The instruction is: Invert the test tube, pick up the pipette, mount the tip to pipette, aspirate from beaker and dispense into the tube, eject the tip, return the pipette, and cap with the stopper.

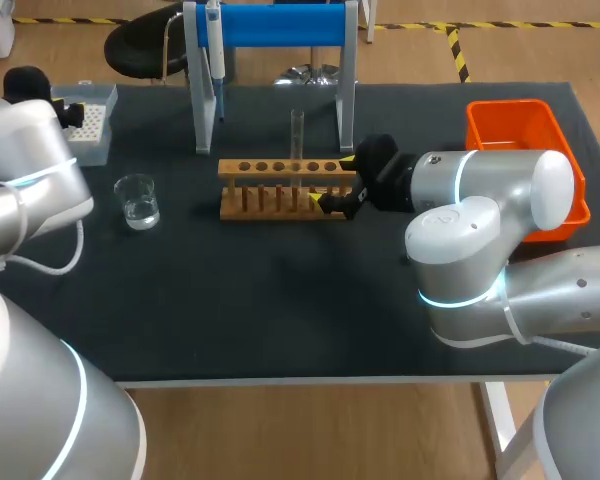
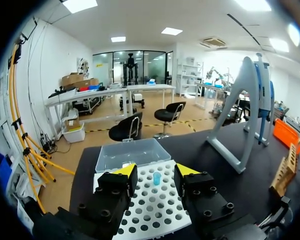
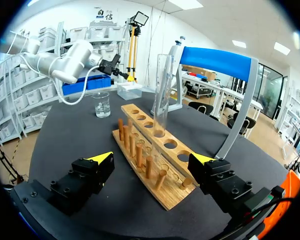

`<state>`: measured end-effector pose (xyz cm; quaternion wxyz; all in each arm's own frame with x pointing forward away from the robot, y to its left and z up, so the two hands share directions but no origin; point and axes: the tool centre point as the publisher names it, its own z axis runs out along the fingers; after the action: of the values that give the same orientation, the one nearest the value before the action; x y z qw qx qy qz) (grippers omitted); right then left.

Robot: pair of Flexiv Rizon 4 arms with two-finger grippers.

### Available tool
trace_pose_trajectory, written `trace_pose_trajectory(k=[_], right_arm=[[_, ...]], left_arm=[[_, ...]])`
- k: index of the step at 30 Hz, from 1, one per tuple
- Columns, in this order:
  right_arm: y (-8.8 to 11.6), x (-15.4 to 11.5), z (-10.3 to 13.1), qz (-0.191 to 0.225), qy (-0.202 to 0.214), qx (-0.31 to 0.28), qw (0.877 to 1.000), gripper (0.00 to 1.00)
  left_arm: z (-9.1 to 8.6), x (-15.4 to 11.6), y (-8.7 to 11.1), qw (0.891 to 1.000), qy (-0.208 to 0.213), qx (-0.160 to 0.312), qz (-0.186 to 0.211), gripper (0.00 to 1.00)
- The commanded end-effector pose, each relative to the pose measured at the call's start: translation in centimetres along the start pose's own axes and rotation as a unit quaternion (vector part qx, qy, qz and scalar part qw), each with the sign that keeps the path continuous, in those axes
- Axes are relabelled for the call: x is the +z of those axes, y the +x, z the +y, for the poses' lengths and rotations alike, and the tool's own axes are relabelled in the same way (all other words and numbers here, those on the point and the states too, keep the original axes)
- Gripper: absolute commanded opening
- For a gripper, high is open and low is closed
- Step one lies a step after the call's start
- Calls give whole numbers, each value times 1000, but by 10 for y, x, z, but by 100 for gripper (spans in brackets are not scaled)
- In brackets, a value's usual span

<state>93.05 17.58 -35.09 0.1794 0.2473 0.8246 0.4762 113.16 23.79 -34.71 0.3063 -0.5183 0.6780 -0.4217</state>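
Observation:
A clear test tube [image 1: 297,135] stands upright in the wooden rack [image 1: 280,170]; in the right wrist view the test tube [image 3: 161,95] rises from a middle hole. My right gripper [image 1: 340,182] is at the rack's right end, open, its fingers either side of the rack [image 3: 167,192] without touching it. My left gripper [image 2: 156,171] hovers over the white tip box [image 2: 160,207], open, with a single blue tip [image 2: 156,178] standing free between its fingers. The pipette [image 1: 215,50] hangs on the blue stand [image 1: 280,25]. A glass beaker [image 1: 138,200] of clear liquid stands left of the rack.
An orange bin [image 1: 570,165] sits at the table's right edge, behind my right arm. The tip box [image 1: 95,125] is at the far left corner, its clear lid [image 2: 132,152] ahead of the left gripper. The stand's grey legs [image 2: 230,130] rise beside the box.

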Motion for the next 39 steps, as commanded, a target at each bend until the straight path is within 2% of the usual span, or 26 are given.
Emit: trace_pose_trajectory(k=[1, 17, 22, 28, 39], right_arm=[[0, -1, 0, 1, 1, 0, 1000, 100], [0, -1, 0, 1, 1, 0, 1000, 100], [0, -1, 0, 1, 1, 0, 1000, 100], [0, -1, 0, 1, 1, 0, 1000, 100], [0, -1, 0, 1, 1, 0, 1000, 100]], left_arm=[[0, 7, 0, 1000, 0, -1, -4, 46], [5, 16, -2, 1000, -9, -2, -4, 45], [6, 19, -1, 1000, -12, -1, -3, 42], [7, 20, 0, 1000, -14, 0, -5, 34], [9, 23, -1, 1000, -17, 0, -5, 32]])
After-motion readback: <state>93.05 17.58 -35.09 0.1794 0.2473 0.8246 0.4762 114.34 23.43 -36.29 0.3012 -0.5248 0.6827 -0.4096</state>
